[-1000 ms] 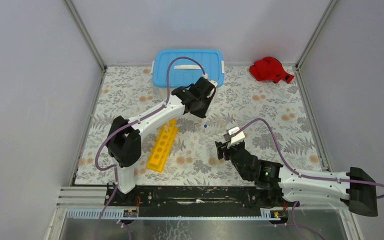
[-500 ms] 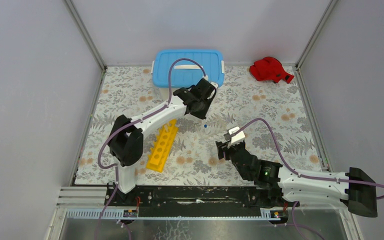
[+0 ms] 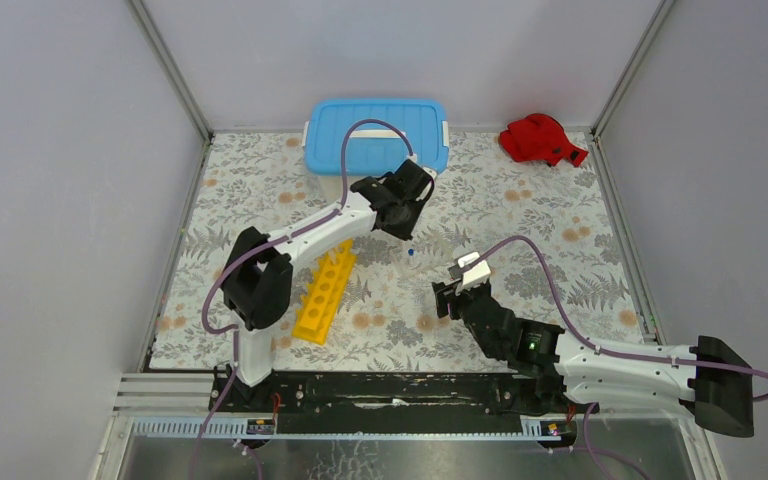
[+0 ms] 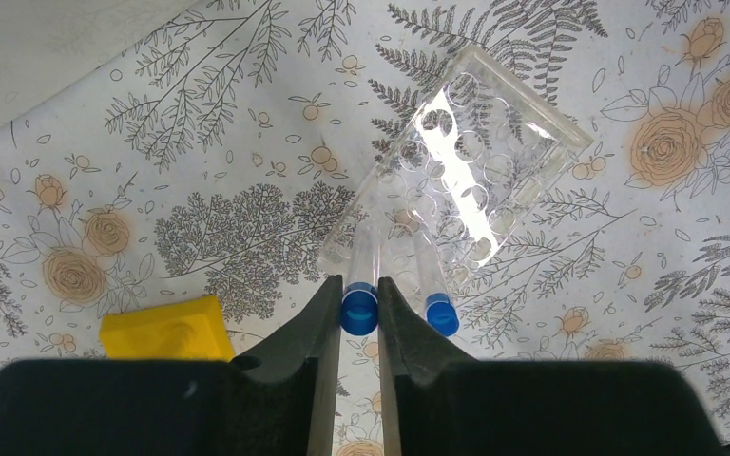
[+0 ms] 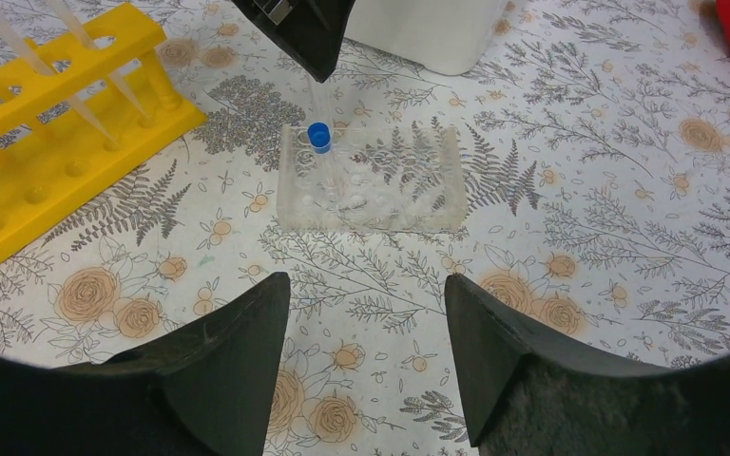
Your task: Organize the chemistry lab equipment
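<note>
Grey-walled enclosure; table (image 3: 560,220) covered in a fern-and-rose print. White tub with blue lid (image 3: 375,130) at the far edge, red cloth (image 3: 540,140) in the far right corner.

Yellow rack (image 3: 325,292) lies left of centre, its long axis slanting away from the arm bases. The right wrist view shows slender clear tubes (image 5: 81,100) standing slanted in its holes.

Clear plastic rack (image 5: 371,180) sits flat mid-table, to the right of the yellow rack's far end and apart from it.

Left gripper (image 4: 359,282) hangs above the clear rack's left end, fingers clamped on the cap of a blue-capped tube (image 4: 359,310). The tube body points down toward the rack's holes; cannot tell whether its tip sits in one. A second tube (image 4: 442,313), also blue-capped, stands in the clear rack just beside the held one.

Right gripper (image 5: 366,285) is low over the table on the near side of the clear rack, jaws wide apart, nothing between them.
</note>
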Robot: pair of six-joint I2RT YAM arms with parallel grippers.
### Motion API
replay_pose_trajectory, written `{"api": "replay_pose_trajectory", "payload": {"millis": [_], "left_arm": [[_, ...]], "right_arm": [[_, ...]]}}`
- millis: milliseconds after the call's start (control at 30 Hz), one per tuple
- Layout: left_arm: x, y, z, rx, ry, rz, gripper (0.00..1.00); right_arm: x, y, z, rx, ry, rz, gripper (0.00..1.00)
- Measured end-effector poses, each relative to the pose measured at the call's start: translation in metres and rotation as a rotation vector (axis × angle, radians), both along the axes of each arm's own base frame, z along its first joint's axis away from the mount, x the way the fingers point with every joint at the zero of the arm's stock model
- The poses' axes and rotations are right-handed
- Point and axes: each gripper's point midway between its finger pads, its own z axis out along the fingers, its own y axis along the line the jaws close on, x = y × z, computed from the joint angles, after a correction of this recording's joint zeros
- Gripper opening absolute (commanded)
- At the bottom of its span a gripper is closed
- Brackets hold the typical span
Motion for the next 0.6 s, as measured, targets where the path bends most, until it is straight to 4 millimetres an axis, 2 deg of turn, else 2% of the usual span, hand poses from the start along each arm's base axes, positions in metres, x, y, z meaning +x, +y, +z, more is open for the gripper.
{"api": "replay_pose_trajectory", "payload": {"millis": [600], "left_arm": [[0.0026,-0.0025,-0.0066,-0.006,-0.01,-0.001,0.05]], "right_arm": [[0.0018,-0.001,-0.0013,0.004,0.007,-0.004,0.68]]}}
